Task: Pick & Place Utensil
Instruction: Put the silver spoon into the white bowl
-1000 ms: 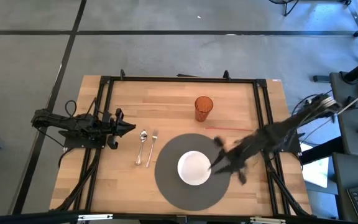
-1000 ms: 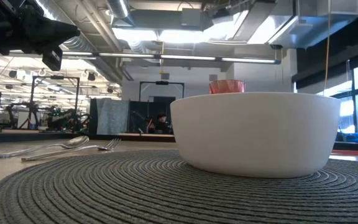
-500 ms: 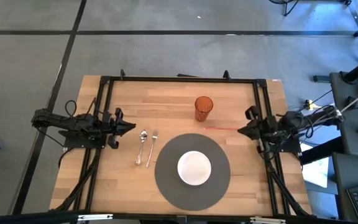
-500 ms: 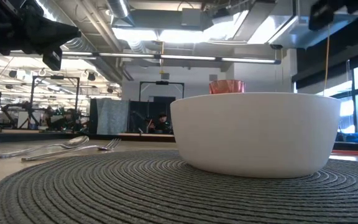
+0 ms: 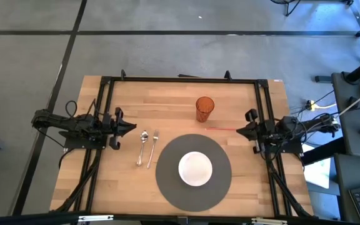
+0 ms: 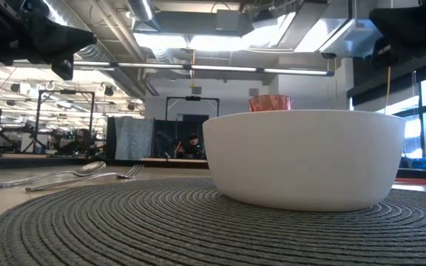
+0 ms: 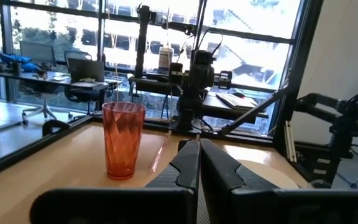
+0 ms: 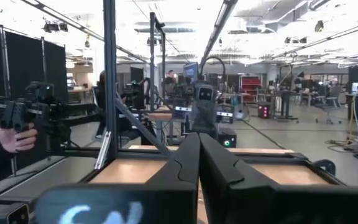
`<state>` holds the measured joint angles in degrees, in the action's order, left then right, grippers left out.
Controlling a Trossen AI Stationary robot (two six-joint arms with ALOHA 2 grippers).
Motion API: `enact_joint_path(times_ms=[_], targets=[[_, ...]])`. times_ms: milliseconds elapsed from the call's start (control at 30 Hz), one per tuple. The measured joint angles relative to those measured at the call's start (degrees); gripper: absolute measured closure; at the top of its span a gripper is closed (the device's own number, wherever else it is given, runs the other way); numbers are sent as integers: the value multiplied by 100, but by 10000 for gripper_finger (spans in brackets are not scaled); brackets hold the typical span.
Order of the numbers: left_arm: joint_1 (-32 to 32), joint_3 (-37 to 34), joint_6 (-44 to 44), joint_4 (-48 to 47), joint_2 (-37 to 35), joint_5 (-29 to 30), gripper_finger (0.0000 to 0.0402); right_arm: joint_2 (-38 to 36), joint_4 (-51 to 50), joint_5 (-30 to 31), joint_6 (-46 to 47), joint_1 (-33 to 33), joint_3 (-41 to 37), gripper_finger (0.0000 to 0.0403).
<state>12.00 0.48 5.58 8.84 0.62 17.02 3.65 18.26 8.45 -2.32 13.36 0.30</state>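
A metal spoon (image 5: 142,146) and a fork (image 5: 152,147) lie flat side by side on the wooden table, left of a round grey placemat (image 5: 167,181); both show in the low view, spoon (image 6: 58,174) and fork (image 6: 95,178). A white bowl (image 5: 195,169) stands on the mat's middle. My left gripper (image 5: 132,127) hovers shut at the table's left edge, just left of the utensils, touching nothing. My right gripper (image 5: 240,130) is shut at the table's right edge, raised off the table. Each wrist view shows its own fingers closed together, left (image 7: 198,163) and right (image 8: 198,163).
An orange tumbler (image 5: 204,107) stands upright beyond the mat toward the far edge, also in the left wrist view as the tumbler (image 7: 123,148). A thin red line (image 5: 220,129) lies on the wood right of it. A black frame (image 5: 180,79) borders the table.
My right arm has drawn back from over the bowl and placemat toward the table's right edge and settled there, level and raised. The bowl, spoon and fork have stayed where they were. My left arm has kept still.
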Motion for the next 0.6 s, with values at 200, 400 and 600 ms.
enact_joint_path(times_ms=[200,400,600], targets=[[1,0,-318,39,0,-5,395,1,-19,-2,123,-47,4,398],[1,-1,-201,39,0,181,395,5,-100,-3,123,-47,4,398],[-1,0,-41,265,0,1185,396,5,-98,-2,36,-47,7,398]])
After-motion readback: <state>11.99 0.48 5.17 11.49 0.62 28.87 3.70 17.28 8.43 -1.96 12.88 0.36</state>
